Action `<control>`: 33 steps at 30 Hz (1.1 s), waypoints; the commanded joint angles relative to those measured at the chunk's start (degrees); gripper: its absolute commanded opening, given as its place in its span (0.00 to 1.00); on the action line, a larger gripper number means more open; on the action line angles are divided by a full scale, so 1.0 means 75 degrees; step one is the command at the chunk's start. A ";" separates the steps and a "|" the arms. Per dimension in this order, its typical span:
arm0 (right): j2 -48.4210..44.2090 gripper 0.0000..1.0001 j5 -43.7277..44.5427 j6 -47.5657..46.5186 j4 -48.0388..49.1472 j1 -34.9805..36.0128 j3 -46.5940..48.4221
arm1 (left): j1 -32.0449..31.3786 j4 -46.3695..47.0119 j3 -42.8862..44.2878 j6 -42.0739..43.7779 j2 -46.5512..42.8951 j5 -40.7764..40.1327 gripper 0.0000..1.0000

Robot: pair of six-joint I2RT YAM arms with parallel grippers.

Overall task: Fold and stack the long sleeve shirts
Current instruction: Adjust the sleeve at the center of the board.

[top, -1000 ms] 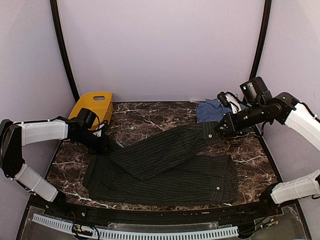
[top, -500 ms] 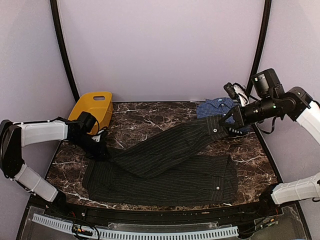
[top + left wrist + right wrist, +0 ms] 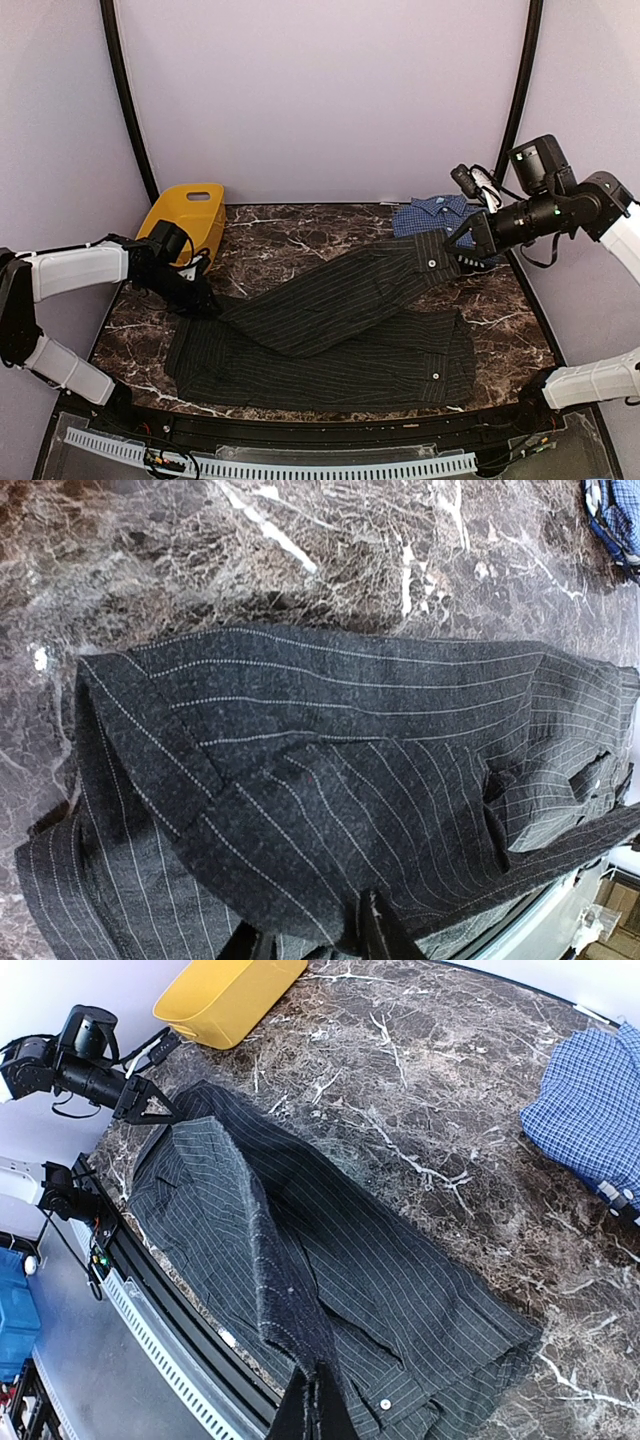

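No legible text, labels or numbers anywhere.

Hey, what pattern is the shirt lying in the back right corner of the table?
That shirt is blue with small checks, clearest in the right wrist view.

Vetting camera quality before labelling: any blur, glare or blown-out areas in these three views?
Top external: even, soft light, no hard shadows; the black pinstriped shirt reads dark, folds faint. Left wrist: weave sharp, left gripper dark, cropped at the bottom edge. Right wrist: cloth nearest the right gripper is blurred; wall at top left blown out; blue checked shirt crisp.
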 commanded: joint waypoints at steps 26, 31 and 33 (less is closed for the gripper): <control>-0.0378 0.00 -0.0576 -0.0117 0.0383 -0.0020 -0.0462 | 0.0041 0.1576 0.1338 -0.0125 0.0694 0.0405 0.48; -0.0320 0.00 -0.0256 0.0133 0.0476 -0.0020 -0.0787 | 0.0030 0.1760 0.1345 -0.0001 0.1416 0.0498 0.48; -0.0285 0.00 0.0025 0.0302 0.0475 -0.0020 -0.0999 | 0.0029 0.1784 0.1240 0.0026 0.1503 0.0384 0.48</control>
